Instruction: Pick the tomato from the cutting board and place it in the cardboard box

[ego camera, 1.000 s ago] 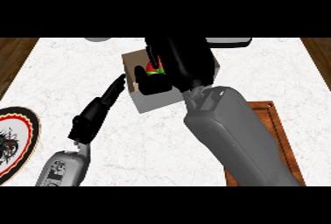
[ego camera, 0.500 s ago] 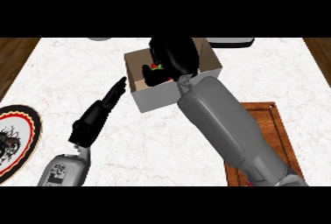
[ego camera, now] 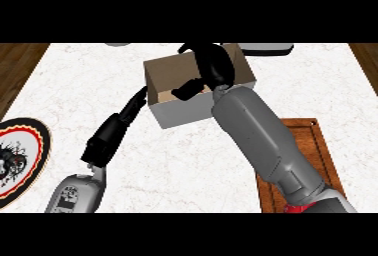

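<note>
- On the white marble counter, with wood floor at both sides, sits the cardboard box.
- My right hand is over its opening; I cannot tell its grip, and the tomato is hidden.
- My left hand is straight-fingered and empty, beside the box.
- The cutting board is partly hidden, lower right.

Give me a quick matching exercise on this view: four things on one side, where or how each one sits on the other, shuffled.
Things:
1. cardboard box
2. cutting board
3. plate
4. left hand

Places or states:
A. lower right of the view
B. fingers straight, beside the box's left wall
C. far middle of the counter
D. cut off by the view's left edge

Pairs: 1-C, 2-A, 3-D, 4-B
</note>
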Tool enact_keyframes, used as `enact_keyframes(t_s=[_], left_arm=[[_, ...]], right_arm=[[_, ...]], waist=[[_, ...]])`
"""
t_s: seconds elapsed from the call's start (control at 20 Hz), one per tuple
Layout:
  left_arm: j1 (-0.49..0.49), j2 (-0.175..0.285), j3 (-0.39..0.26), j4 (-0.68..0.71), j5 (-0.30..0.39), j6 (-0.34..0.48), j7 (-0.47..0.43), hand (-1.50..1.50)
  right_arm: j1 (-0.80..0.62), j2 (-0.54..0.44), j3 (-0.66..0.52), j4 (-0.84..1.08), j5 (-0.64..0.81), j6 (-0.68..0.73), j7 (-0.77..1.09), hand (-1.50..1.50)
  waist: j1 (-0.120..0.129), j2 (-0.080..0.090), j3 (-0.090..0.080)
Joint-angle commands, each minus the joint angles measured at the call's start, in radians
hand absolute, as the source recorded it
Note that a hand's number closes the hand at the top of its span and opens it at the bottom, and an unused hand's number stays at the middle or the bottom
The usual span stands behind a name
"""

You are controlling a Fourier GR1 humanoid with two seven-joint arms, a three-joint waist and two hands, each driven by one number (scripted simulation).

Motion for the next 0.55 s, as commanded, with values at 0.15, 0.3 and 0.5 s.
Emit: enact_keyframes(t_s=[0.15, 0.3, 0.5], left_arm=[[0.056, -0.006, -0.011, -0.019, -0.001, -0.002, -0.021, 0.00], [0.035, 0.010, 0.007, 0.005, -0.005, -0.007, -0.035, 0.00], [0.040, 0.012, 0.019, 0.004, -0.006, 0.001, -0.041, 0.00]], right_arm=[[0.015, 0.009, -0.103, 0.003, -0.207, -0.183, -0.191, -1.50], [0.037, 0.010, -0.205, -0.055, -0.341, -0.202, -0.252, -1.50], [0.089, -0.005, -0.330, -0.073, -0.447, -0.122, -0.391, -1.50]], waist=[[0.008, 0.008, -0.001], [-0.004, 0.008, 0.000], [-0.025, 0.004, -0.001]])
